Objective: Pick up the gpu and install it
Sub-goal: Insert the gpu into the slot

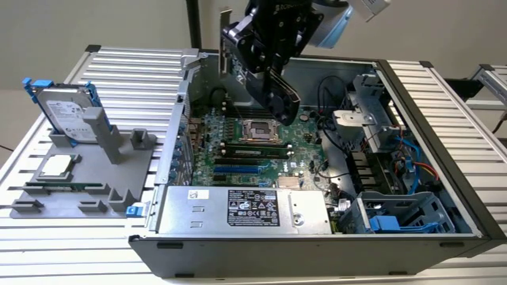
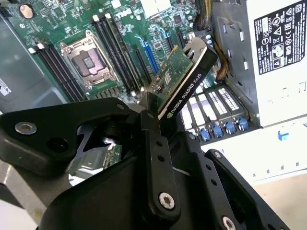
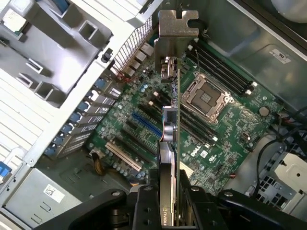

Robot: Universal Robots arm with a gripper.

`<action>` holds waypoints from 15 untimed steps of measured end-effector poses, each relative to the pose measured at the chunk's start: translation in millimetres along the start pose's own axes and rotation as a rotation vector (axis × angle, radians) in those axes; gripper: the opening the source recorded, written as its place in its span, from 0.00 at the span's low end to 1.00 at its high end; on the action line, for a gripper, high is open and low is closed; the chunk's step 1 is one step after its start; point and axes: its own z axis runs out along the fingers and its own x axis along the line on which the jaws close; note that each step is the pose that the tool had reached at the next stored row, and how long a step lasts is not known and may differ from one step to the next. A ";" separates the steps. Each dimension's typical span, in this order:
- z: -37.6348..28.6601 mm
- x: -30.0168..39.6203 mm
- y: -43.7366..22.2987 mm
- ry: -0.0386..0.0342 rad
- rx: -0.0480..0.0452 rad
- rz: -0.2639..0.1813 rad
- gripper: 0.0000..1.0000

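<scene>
Right now the gripper (image 1: 268, 62) has its fingers (image 2: 153, 143) clamped on the gpu (image 1: 277, 92), which hangs tilted below them, above the motherboard (image 1: 237, 151) inside the open computer case (image 1: 317, 255).

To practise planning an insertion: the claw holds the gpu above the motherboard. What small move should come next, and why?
Probably level the gpu first: the claw grips it tilted, clear above the motherboard, and its edge is not yet lined up with the blue slot.
</scene>
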 end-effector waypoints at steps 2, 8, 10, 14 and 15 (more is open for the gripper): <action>0.0 0.0 0.0 0.0007 0.0000 -0.012 0.00; 0.0 0.0 0.0 0.0025 -0.0003 -0.049 0.00; 0.0 0.0 0.0 0.0031 -0.0004 -0.061 0.00; 0.0 0.0 0.0 0.0043 -0.0006 -0.085 0.00; 0.0 0.0 0.0 0.0047 -0.0006 -0.091 0.00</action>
